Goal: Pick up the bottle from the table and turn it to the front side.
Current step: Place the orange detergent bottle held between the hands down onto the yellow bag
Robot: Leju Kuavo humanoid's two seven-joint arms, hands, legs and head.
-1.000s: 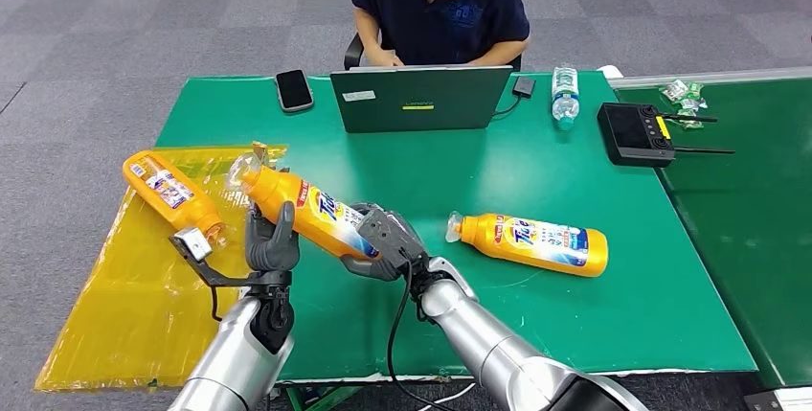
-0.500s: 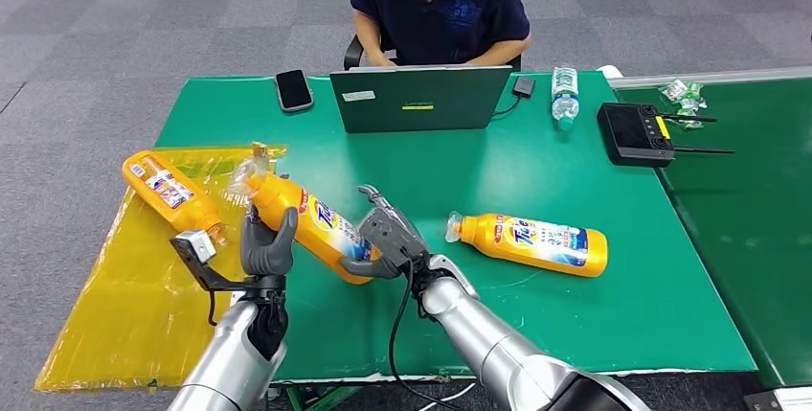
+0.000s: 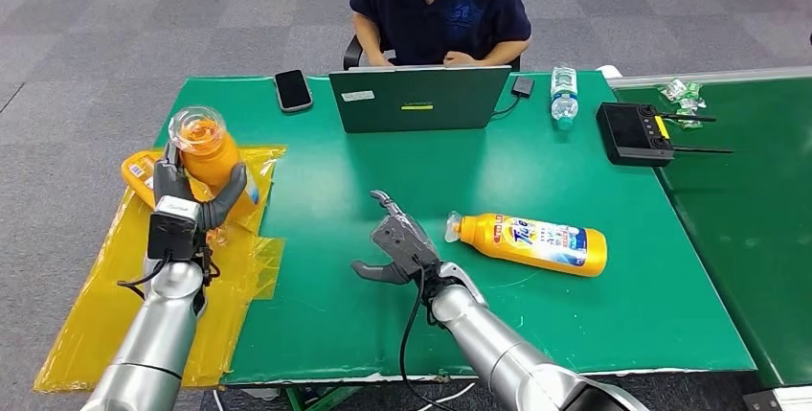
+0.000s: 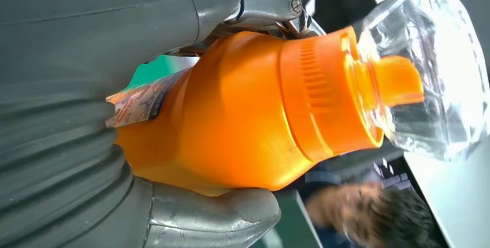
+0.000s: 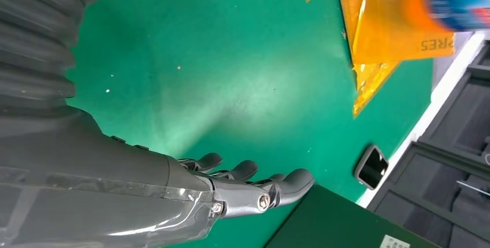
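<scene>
My left hand (image 3: 184, 202) grips an orange detergent bottle (image 3: 213, 157) and holds it upright over the yellow sheet (image 3: 115, 296), its clear cap (image 3: 195, 127) pointing up. The left wrist view shows the bottle (image 4: 242, 109) close up, wrapped by my fingers, with its label mostly hidden. My right hand (image 3: 397, 243) hovers open over the green table (image 3: 316, 315), fingers spread and holding nothing; the right wrist view shows the hand (image 5: 248, 187) likewise. A second orange bottle (image 3: 531, 241) lies on its side to the right of that hand. A third bottle (image 3: 137, 169) lies on the sheet, partly hidden behind my left hand.
A person (image 3: 440, 9) sits behind an open laptop (image 3: 421, 97) at the far edge. A phone (image 3: 293, 90), a water bottle (image 3: 565, 95) and a black controller (image 3: 637, 133) lie along the back. Another green table (image 3: 756, 229) adjoins on the right.
The bottle has passed from both hands to my left hand alone. The left hand carried it left over the yellow sheet and turned it upright. My right hand let go and opened.
</scene>
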